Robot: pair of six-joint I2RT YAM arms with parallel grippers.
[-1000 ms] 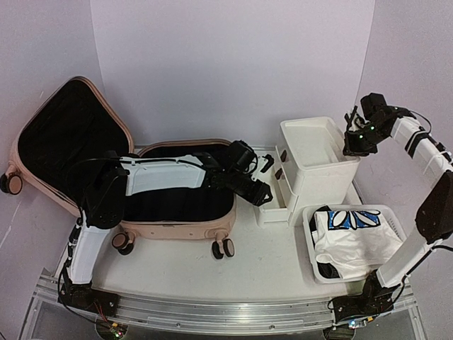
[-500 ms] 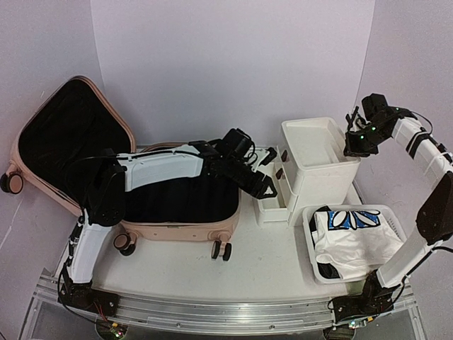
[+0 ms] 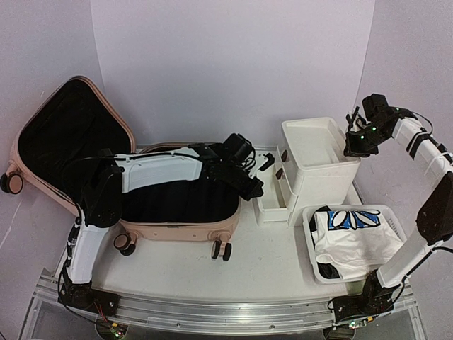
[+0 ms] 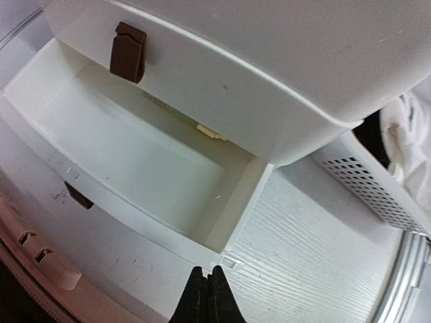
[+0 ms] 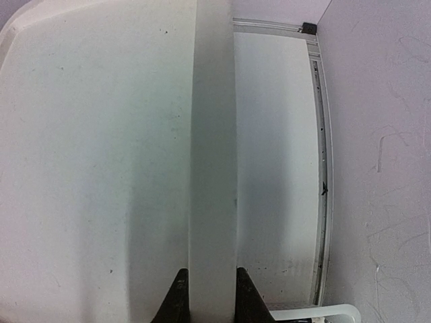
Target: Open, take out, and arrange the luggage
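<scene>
The luggage, a pale-pink hard-shell suitcase (image 3: 177, 228), lies open at the left. Its lid (image 3: 71, 138) stands up and shows black lining. My left arm reaches across the case, and my left gripper (image 3: 256, 190) hangs shut with nothing in it just off the near corner of the open bottom drawer (image 4: 135, 161). In the left wrist view its fingertips (image 4: 207, 286) are pressed together. My right gripper (image 3: 354, 145) is shut on the right rim (image 5: 212, 168) of the white drawer unit (image 3: 318, 159), one finger on each side of the wall.
A white perforated basket (image 3: 308, 241) stands at the front right, holding a white cloth with a blue pattern (image 3: 354, 219). Brown handles (image 4: 128, 50) mark the drawer fronts. The suitcase's wheels (image 3: 222, 249) point toward the table's near edge.
My left gripper has gone from open to shut and drawn slightly left, away from the drawer. The right arm has not moved.
</scene>
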